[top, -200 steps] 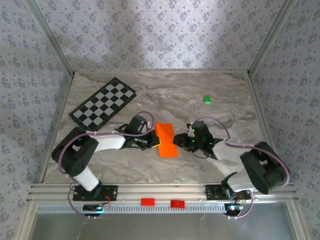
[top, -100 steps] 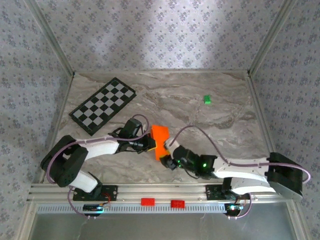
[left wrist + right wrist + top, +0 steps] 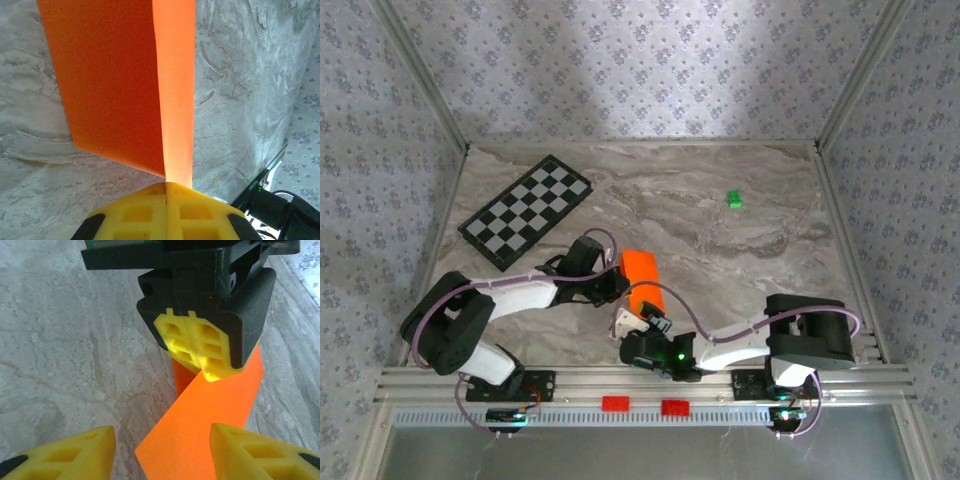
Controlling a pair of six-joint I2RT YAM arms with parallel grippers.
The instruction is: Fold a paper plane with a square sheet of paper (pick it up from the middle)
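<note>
While left gripper (image 3: 166,192) pinches orange paper (image 3: 110,75), right gripper (image 3: 162,452) gapes

Left claw (image 3: 622,287) apparently pinching orange paper (image 3: 642,268); right claw (image 3: 639,321) near.

You see the square sheet of paper (image 3: 642,275), bright orange, folded along one sharp crease into a wide and a narrow flap, its crease end pinched by the left gripper (image 3: 166,190) near the front middle of the table (image 3: 750,260).
</note>
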